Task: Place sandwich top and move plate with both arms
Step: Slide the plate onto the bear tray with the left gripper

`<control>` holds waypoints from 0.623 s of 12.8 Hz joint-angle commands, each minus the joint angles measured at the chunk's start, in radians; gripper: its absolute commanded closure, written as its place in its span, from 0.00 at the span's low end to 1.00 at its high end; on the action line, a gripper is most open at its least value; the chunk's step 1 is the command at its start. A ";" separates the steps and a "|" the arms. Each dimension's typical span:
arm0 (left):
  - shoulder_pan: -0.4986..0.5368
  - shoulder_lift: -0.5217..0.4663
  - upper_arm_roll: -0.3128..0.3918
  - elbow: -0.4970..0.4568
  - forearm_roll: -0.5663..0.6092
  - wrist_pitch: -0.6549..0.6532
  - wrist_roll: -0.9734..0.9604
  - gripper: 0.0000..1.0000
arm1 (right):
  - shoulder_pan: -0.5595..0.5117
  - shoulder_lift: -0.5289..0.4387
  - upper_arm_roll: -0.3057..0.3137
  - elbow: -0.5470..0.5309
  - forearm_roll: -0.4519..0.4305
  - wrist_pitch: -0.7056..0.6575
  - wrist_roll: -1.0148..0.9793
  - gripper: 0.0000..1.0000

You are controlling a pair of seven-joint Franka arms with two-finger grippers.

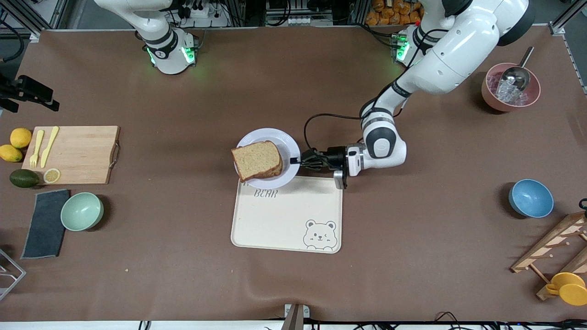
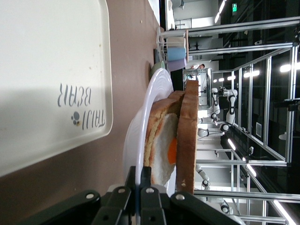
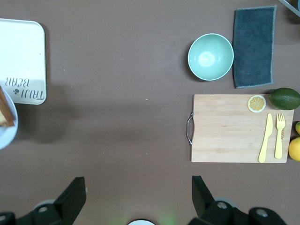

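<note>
1. My left hand point(image 1: 297, 161): reaches in from the left arm's end of the surface, fingers point(image 2: 145, 197) clamped together on the rim of the plate point(image 1: 289, 144); the wrist view shows the rim running in between them.
2. The plate: round, pale, at mid-surface, overlapping the edge of the tray point(image 1: 286, 215) that lies farther from the front camera. Whether it is lifted or resting there, I cannot tell.
3. The sandwich top point(image 1: 256, 159): plain speckled brown slice with darker crust, lying on the stack on the plate and overhanging the rim toward the right arm's end.
4. The lower slice with fried egg point(image 2: 165, 150): under the sandwich top; egg white and yolk show at the stack's edge in the left wrist view.
5. The tray: cream, rectangular, with lettering and a bear drawing, nearer the front camera than the plate.
6. My right hand point(image 3: 138, 199): waits high over bare surface toward the right arm's end, fingers point(image 3: 72, 199) wide apart, holding nothing.
7. The cutting board point(image 1: 75, 153): near the surface's edge at the right arm's end; bears a yellow knife point(image 1: 49, 145), yellow fork point(image 1: 36, 147) and lemon slice point(image 1: 52, 175).
8. Beside the board: two lemons point(image 1: 16, 144) and an avocado point(image 1: 24, 178).
9. The green bowl point(image 1: 82, 211) and grey cloth point(image 1: 45, 223): nearer the front camera than the board.
</note>
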 commanded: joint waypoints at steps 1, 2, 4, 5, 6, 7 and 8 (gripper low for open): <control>0.015 -0.018 -0.009 0.037 0.009 -0.016 -0.073 1.00 | -0.003 0.015 0.005 0.019 0.022 -0.043 -0.016 0.00; 0.013 -0.014 0.009 0.068 0.033 -0.016 -0.103 1.00 | 0.008 0.017 0.005 0.025 0.023 -0.050 -0.015 0.00; 0.007 -0.004 0.061 0.129 0.121 -0.016 -0.206 1.00 | -0.007 0.015 0.001 0.028 0.032 -0.045 -0.019 0.00; 0.009 0.005 0.073 0.163 0.168 -0.017 -0.253 1.00 | -0.017 0.015 -0.001 0.028 0.049 -0.039 -0.024 0.00; 0.007 0.020 0.096 0.189 0.199 -0.016 -0.293 1.00 | -0.024 0.015 -0.001 0.036 0.057 -0.031 -0.024 0.00; 0.007 0.037 0.115 0.214 0.205 -0.017 -0.312 1.00 | -0.026 0.017 -0.001 0.037 0.064 -0.013 -0.024 0.00; 0.010 0.051 0.124 0.235 0.207 -0.017 -0.315 1.00 | -0.026 0.015 -0.001 0.036 0.058 0.013 -0.024 0.00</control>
